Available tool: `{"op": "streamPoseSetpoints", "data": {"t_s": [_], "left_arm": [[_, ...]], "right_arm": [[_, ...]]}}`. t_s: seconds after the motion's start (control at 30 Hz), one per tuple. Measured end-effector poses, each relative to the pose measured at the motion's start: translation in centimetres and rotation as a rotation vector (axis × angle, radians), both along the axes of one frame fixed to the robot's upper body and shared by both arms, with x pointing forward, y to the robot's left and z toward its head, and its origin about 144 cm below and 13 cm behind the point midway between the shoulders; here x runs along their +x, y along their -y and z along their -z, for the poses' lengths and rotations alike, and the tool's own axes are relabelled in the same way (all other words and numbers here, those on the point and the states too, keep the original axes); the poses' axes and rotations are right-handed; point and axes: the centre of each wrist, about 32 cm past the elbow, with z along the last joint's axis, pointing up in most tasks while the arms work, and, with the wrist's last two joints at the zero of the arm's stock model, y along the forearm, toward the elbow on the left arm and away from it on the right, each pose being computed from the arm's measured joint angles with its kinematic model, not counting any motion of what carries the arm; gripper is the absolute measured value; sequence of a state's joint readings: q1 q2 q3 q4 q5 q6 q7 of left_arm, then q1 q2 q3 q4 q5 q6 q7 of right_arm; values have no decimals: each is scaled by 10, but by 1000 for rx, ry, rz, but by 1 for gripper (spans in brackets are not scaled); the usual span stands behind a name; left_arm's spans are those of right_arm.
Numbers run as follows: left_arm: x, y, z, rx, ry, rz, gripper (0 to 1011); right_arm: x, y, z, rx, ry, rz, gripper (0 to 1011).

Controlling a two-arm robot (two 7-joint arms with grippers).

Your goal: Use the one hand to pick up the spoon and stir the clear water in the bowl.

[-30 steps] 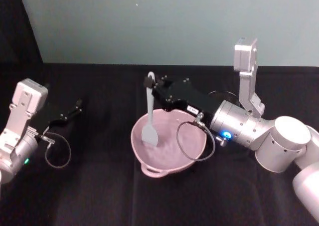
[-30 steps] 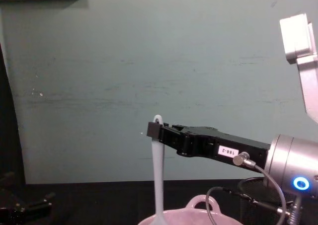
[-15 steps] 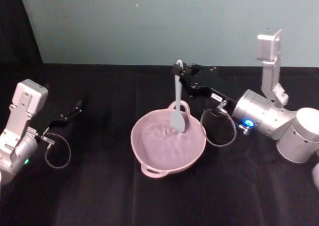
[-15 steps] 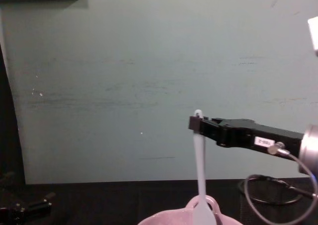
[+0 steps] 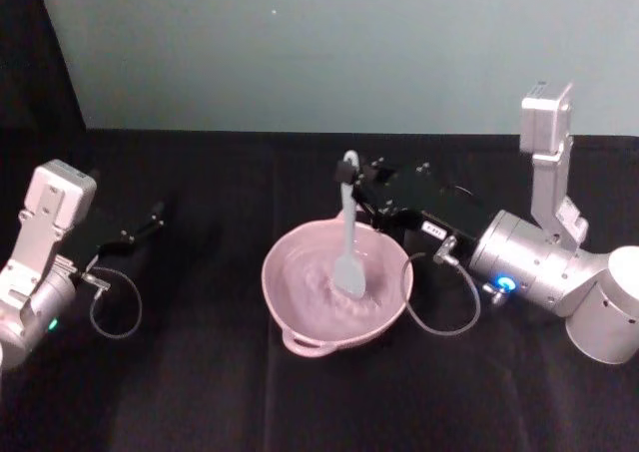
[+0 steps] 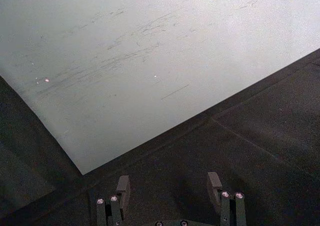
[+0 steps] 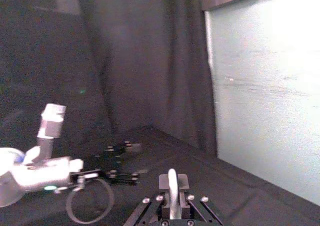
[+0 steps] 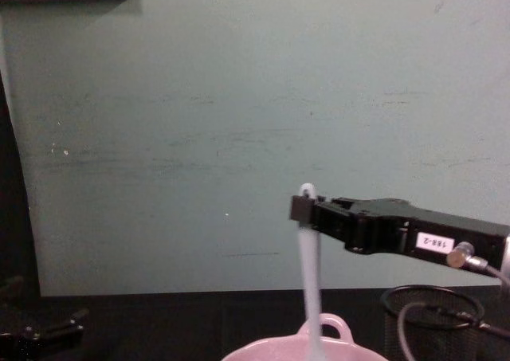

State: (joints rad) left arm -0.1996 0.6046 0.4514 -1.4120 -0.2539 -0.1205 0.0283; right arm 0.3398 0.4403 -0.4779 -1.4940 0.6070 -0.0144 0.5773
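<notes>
Over the middle of the black table (image 5: 200, 372), the right gripper (image 5: 346, 176) is clamped on the top end of the spoon (image 5: 348, 234). The spoon hangs almost straight down, its flat head in the water near the middle of the pink bowl (image 5: 275, 272). The left gripper (image 5: 150, 218) rests far off to the left, jaws apart. A stir that swings too wide could knock the rim, push the bowl or splash water out.
</notes>
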Motion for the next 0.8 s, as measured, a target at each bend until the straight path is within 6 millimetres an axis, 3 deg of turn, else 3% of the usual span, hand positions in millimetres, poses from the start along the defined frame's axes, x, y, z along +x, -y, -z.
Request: {"op": "streamPoseSetpoints", "data": {"t_s": [0.37,0.53,0.8], "left_arm": [[0,0,0,0,0,0,1011],[0,0,0,0,0,0,1011],[0,0,0,0,0,0,1011]], "right_arm": [[-8,-25,6,41,-24,-84,106],[1,-34,10,58,-21,-91,106],[23,-32,18,99,-33,-57,106]]}}
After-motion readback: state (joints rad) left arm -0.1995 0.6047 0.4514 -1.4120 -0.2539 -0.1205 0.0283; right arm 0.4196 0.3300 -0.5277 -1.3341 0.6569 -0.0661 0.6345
